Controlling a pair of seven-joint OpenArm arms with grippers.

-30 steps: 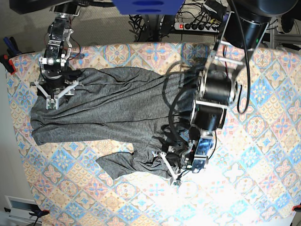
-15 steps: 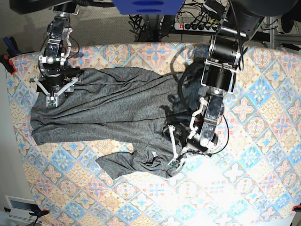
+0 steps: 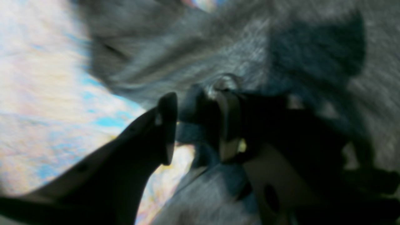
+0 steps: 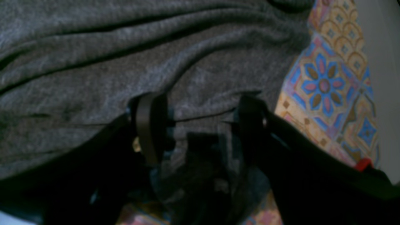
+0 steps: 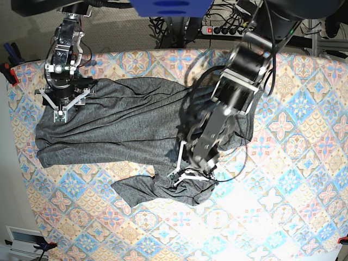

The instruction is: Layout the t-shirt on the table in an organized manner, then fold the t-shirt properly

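Nearest, the bare patterned surface [image 5: 261, 217] runs along the front edge. Just beyond it, the t-shirt's [image 5: 125, 125] bunched near-right corner lies under the left tool [image 5: 187, 176], which hangs right over that rumpled flap. Its fingers [image 3: 167, 125] stand partly apart in the blurred left wrist view, with grey cloth behind and between them; whether any fold is actually pinched I cannot tell.

The t-shirt lies crumpled rather than flat, its long axis running left to right across the middle of the surface, creased lengthwise, one flap trailing toward the near edge.

Farther back at the far-left end, the right tool [image 5: 61, 106] sits over the garment's far-left corner with jaws spread wide; cloth lies below them, not gripped.

So each arm is at its own end of the long axis. Flattening likely means drawing those ends apart, and the near-right bunch, closest to the left tool, looks like the part needing work first.
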